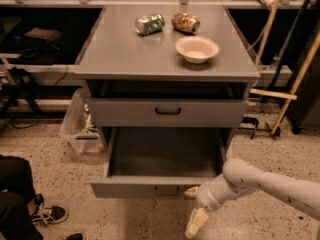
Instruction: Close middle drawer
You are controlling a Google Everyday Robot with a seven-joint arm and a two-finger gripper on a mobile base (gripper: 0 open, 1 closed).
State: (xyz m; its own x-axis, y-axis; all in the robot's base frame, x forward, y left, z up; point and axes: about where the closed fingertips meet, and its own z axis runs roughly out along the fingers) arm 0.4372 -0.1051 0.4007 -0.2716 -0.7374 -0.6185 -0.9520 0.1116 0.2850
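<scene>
The grey cabinet [165,59] fills the middle of the camera view. Its middle drawer [150,187] is pulled far out, an empty deep grey tray with a small dark handle [167,189] on its flat front. The top drawer [167,112] above it stands slightly out. My gripper [194,208] is at the lower right, just in front of the middle drawer's front panel and right of the handle. It is open and holds nothing. One fingertip [190,191] lies at the drawer front, the other [196,224] hangs lower toward the floor.
On the cabinet top lie a green can [150,24], a brown crumpled can [185,22] and a white bowl [197,48]. A clear plastic bin [80,126] stands left of the cabinet. A person's leg and shoe [47,215] are at the lower left. Wooden poles [295,79] lean at the right.
</scene>
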